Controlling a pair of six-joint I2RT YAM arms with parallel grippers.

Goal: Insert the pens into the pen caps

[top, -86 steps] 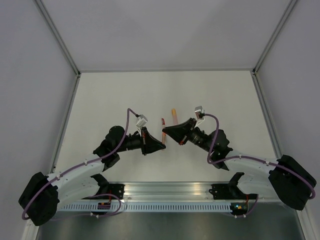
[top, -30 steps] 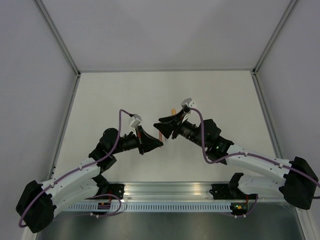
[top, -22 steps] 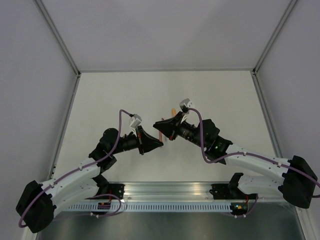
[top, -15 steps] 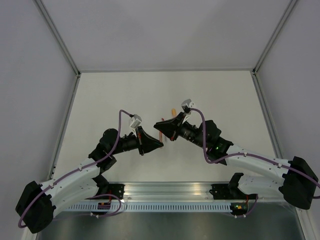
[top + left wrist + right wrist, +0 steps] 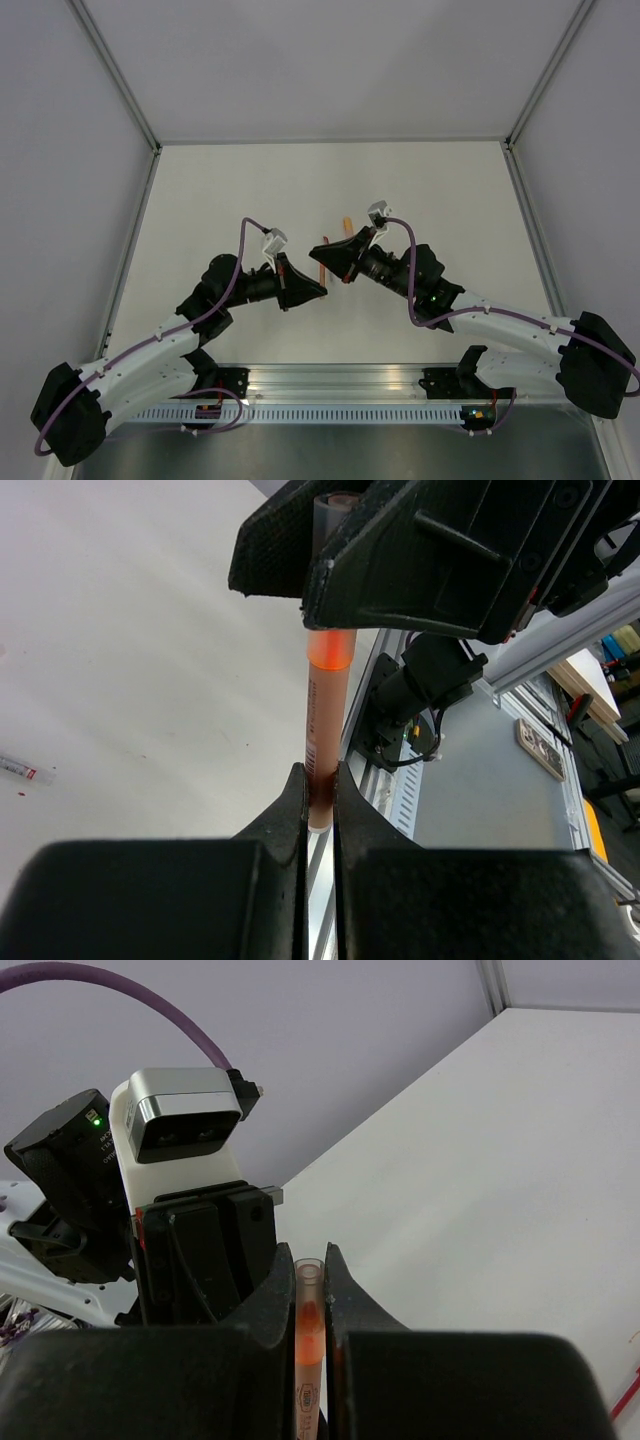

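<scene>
The salmon-orange pen is off the tabletop, held in the air between the two arms, with its lower end pinched in the left claw, whose fingers are clenched tight on the barrel. Its upper end runs straight into the orange pen cap, a short translucent tube with an orange glow inside it. That cap is grasped by the right claw, which is clamped on it from both sides so that only the cap's open rim shows above the fingertips. Pen and cap look lined up on one axis and are touching, and the pen's tip seems to be inside the cap's mouth. How deep it sits I cannot tell, because the right claw's fingers cover the joint. By my reading, the first pairing is mid-insertion rather than finished, and it likely needs a firm push along the axis before either claw lets go. The second pairing looks untouched. A small pale red-tipped piece lies loose on the tabletop, well off to one side in the left wrist view. A short orange piece lies on the tabletop just beyond the right claw in the top view, and I cannot tell whether either piece is a pen or a cap. So I judge the task to be less than half done, with one joint to seat and a whole pair left to pick up and join.
</scene>
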